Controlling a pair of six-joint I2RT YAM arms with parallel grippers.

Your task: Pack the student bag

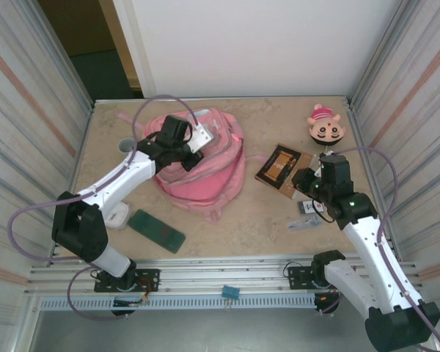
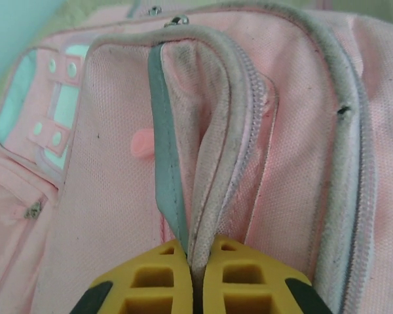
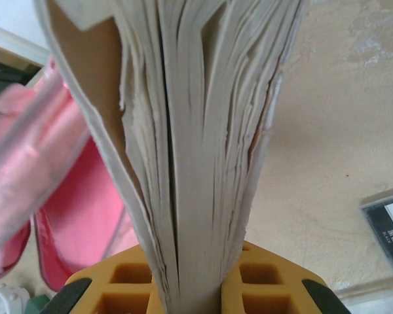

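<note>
The student bag (image 1: 205, 165), large and pink, lies at the middle-left of the table. My left gripper (image 1: 193, 155) is on top of it. In the left wrist view the yellow fingers (image 2: 196, 252) are shut on a raised fold of the bag's zip-edged rim (image 2: 213, 163), beside a pale grey stripe (image 2: 165, 157). My right gripper (image 1: 308, 181) is at the near edge of a brown-covered book (image 1: 282, 167), to the right of the bag. From the right wrist its jaws (image 3: 193, 261) clamp the book's thick page block (image 3: 196, 131), with the pink bag (image 3: 72, 209) behind on the left.
A round pink-and-tan plush (image 1: 325, 128) sits at the back right. A dark green flat case (image 1: 156, 230) and a small white object (image 1: 117, 216) lie front left. Small dark packets (image 1: 308, 213) lie by the right arm. Corrugated walls close in both sides.
</note>
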